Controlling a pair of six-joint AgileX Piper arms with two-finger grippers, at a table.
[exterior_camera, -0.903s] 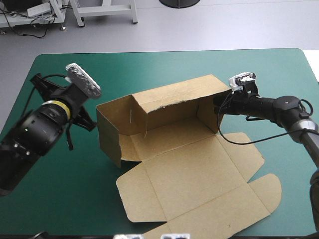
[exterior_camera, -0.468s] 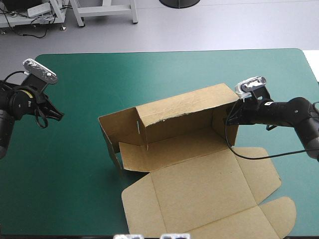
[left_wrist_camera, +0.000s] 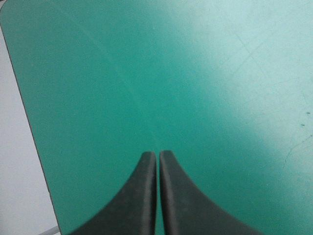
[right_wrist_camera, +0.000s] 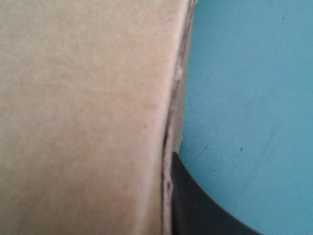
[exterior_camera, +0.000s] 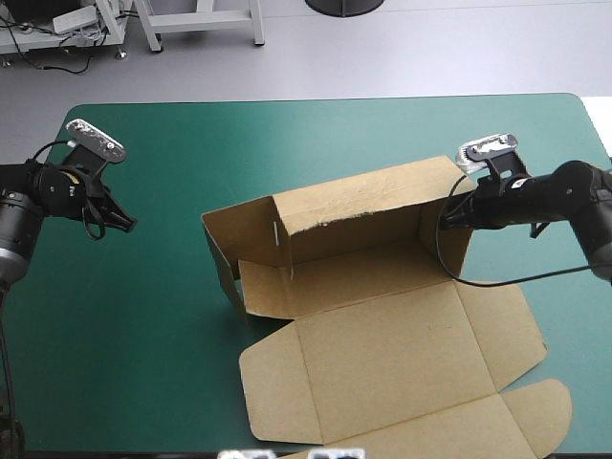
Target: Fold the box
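the box (exterior_camera: 363,251) stands near the middle of the table (exterior_camera: 287,134), a little toward its right edge. the far wall and both end walls are up, and the lid with its flaps lies flat toward the near edge. the right gripper (exterior_camera: 455,214) pinches the right end wall. in its wrist view the brown board sits hard against one black finger (right_wrist_camera: 195,205), with the other hidden behind the sheet, so the grip is all but closed on the board. the left gripper (exterior_camera: 119,220) hangs near the left edge, well apart from the box, its fingers pressed together on nothing, with only teal-green cover ahead.

since just before, the whole box has slid toward the right edge and a little nearer, carried along by the right gripper. the left arm has drawn off from beside the left end wall to the left edge. that wall stands with no support, so i judge the raised walls hold on their own. tucking them in and dealing with the lid is still to do.
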